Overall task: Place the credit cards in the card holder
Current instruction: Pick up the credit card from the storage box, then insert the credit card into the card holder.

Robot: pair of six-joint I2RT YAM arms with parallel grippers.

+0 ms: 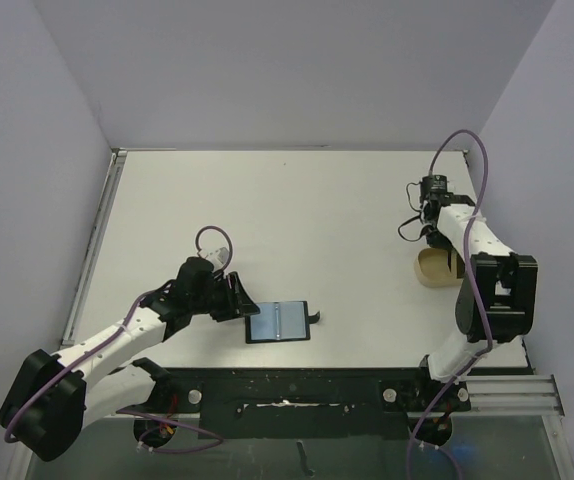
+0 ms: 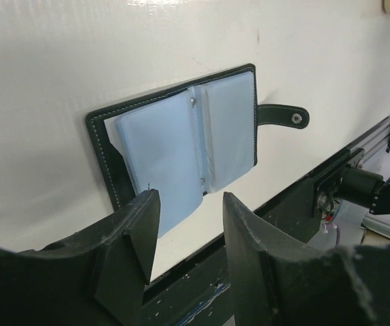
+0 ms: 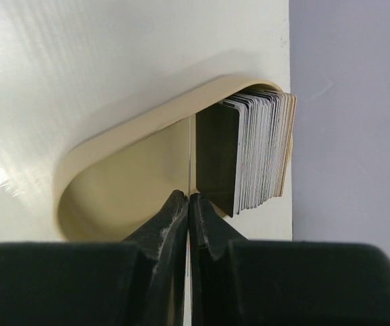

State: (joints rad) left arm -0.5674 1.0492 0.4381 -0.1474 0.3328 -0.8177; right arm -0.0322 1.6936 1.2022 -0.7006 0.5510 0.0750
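The card holder (image 1: 277, 322) lies open on the table, black with pale blue sleeves (image 2: 181, 142) and its snap tab (image 2: 283, 115) pointing right. My left gripper (image 1: 239, 300) hovers at its left edge, open and empty (image 2: 189, 197). My right gripper (image 1: 435, 245) reaches into the tan tray (image 1: 429, 272). In the right wrist view it (image 3: 189, 197) is shut on one credit card (image 3: 190, 156), seen edge-on as a thin line rising from between the fingertips. The other credit cards (image 3: 259, 149) stand in a stack against the tray's right end.
The tan tray's rim (image 3: 113, 146) curves around the held card, close to the table's right edge and the grey wall (image 3: 351, 170). The black rail (image 1: 297, 385) at the table's front edge runs just below the card holder.
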